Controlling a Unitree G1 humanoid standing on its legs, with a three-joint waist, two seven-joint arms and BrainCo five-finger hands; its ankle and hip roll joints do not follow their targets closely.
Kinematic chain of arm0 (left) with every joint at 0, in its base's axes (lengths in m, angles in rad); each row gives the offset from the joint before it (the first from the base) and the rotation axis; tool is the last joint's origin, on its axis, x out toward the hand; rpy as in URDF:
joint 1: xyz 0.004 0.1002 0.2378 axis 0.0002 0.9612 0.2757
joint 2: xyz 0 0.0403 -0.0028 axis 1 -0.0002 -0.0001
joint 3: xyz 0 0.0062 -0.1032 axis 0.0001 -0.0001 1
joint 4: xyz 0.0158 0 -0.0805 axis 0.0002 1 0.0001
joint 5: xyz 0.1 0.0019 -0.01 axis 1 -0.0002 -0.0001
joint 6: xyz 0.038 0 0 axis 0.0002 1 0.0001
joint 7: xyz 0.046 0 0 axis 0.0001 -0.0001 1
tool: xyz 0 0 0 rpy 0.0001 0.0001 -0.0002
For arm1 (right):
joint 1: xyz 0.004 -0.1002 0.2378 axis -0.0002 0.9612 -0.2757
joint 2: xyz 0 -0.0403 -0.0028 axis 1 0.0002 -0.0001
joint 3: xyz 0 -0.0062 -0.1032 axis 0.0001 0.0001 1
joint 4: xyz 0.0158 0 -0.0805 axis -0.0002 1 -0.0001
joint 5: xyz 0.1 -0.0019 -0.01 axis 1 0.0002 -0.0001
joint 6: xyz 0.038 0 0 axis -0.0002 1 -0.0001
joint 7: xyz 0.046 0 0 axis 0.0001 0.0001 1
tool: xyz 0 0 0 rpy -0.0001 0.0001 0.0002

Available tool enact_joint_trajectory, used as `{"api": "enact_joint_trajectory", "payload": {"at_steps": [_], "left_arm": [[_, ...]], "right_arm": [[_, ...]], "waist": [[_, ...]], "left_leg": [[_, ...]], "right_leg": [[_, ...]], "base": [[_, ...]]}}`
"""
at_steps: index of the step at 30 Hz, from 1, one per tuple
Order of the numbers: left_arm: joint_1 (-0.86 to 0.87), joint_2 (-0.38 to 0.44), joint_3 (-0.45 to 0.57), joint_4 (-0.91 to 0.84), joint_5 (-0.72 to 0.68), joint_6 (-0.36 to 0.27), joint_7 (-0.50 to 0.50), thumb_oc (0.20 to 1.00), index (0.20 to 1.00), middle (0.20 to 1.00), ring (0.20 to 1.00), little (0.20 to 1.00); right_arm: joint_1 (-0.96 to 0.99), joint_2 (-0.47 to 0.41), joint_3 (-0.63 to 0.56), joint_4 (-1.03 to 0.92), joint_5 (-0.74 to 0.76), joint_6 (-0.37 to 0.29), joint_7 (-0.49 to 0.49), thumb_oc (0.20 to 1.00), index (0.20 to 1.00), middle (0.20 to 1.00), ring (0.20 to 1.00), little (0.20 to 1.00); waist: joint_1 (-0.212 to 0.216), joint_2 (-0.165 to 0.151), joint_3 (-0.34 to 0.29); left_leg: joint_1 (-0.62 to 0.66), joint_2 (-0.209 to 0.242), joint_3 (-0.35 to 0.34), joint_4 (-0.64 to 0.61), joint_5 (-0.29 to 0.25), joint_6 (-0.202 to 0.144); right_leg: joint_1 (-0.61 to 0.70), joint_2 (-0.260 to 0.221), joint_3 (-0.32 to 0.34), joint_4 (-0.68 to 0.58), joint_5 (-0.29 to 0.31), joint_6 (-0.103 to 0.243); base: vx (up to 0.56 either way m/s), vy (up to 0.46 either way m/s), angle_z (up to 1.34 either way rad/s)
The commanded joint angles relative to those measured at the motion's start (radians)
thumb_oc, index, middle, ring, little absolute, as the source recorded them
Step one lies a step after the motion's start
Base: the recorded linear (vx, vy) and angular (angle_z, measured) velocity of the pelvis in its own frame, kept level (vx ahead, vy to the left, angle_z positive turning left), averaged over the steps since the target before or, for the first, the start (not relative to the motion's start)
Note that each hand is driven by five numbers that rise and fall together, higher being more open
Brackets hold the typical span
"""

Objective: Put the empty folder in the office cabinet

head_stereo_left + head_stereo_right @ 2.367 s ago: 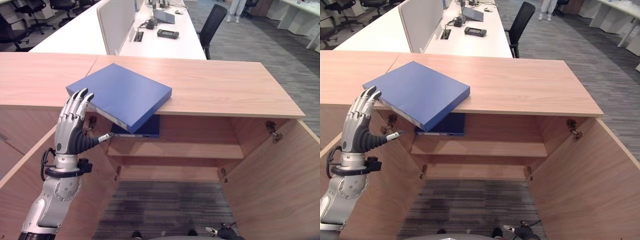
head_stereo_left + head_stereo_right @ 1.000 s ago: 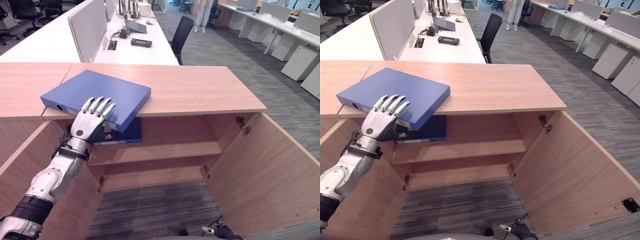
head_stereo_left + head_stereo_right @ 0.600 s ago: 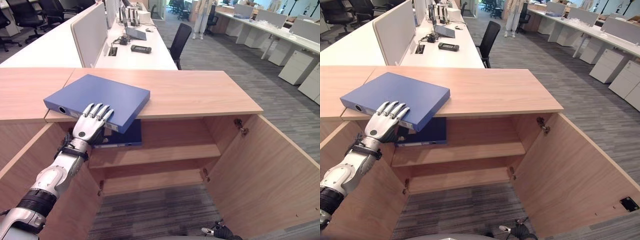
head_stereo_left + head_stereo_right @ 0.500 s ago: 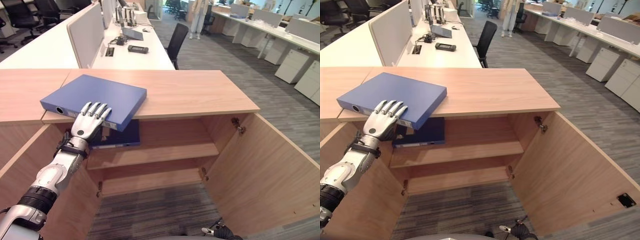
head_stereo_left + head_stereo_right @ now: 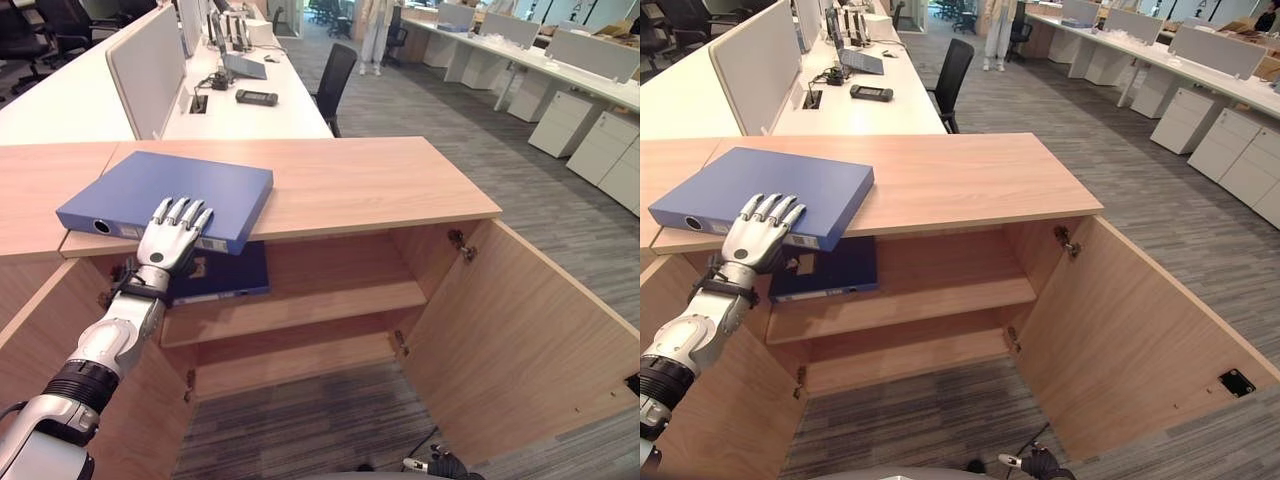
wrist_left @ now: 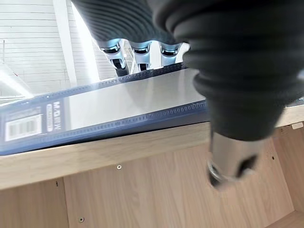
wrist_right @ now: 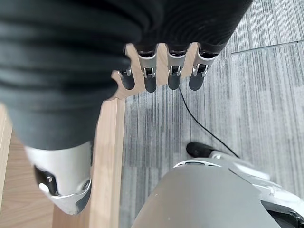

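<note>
1. Our left hand now lies with straight fingers flat on the blue folder; earlier it stood raised at the folder's edge.
2. The folder remains atop the cabinet, overhanging.
3. Our right hand hangs relaxed, holding nothing.

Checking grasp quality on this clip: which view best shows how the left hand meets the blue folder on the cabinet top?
The left eye view: the left hand lays straight fingers over the blue folder at its near edge. The right eye view shows the same. The left wrist view shows fingers on top and the thumb below the cabinet top.
</note>
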Motion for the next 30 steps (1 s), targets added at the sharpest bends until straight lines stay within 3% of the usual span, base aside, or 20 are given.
{"api": "enact_joint_trajectory", "payload": {"at_steps": [1,10,20,26,30], "left_arm": [[-0.16,0.01,-0.014,0.08,0.003,0.029,0.012,0.2,0.2,0.2,0.2,0.2],[-0.107,-0.047,-0.007,0.232,-0.032,0.045,-0.02,0.2,0.2,0.2,0.2,0.2],[0.011,-0.132,0.094,0.139,-0.096,0.046,-0.018,0.2,0.2,0.2,0.2,0.2],[0.121,-0.228,0.176,-0.164,-0.191,-0.031,-0.054,0.2,0.2,0.2,0.2,0.2],[0.241,-0.315,0.199,-0.471,-0.389,-0.155,-0.161,0.2,0.2,0.2,0.2,0.2]], "right_arm": [[-0.06,-0.022,0.029,-0.026,-0.03,-0.015,-0.017,1.0,1.0,1.0,1.0,1.0],[-0.03,-0.041,0.009,-0.063,-0.034,-0.013,-0.017,1.0,1.0,1.0,1.0,1.0],[-0.027,-0.02,-0.018,-0.019,-0.032,0.0,-0.023,1.0,1.0,1.0,1.0,1.0],[-0.05,0.002,-0.043,-0.023,-0.01,0.009,-0.034,1.0,1.0,1.0,1.0,1.0],[-0.073,0.02,-0.062,-0.051,0.045,0.01,-0.031,1.0,1.0,1.0,1.0,1.0]], "waist": [[0.004,-0.012,0.034],[-0.004,-0.016,0.039],[0.01,-0.026,0.043],[0.03,-0.027,0.057],[0.051,-0.022,0.073]], "left_leg": [[0.079,-0.028,-0.05,0.012,-0.172,0.019],[0.089,-0.035,-0.046,0.012,-0.177,0.021],[0.086,-0.034,-0.054,0.012,-0.175,0.022],[0.073,-0.034,-0.076,0.012,-0.169,0.024],[0.059,-0.032,-0.097,0.012,-0.161,0.025]], "right_leg": [[0.018,0.022,-0.005,0.008,-0.094,0.076],[0.026,0.016,-0.003,0.008,-0.095,0.077],[0.031,0.016,-0.011,0.008,-0.1,0.073],[0.032,0.013,-0.024,0.008,-0.103,0.067],[0.03,0.009,-0.039,0.008,-0.105,0.06]], "base": [[0.0,0.0,0.0],[0.0,0.0,0.0],[0.0,0.0,0.0],[-0.01,-0.005,0.03],[-0.01,-0.02,0.16]]}}
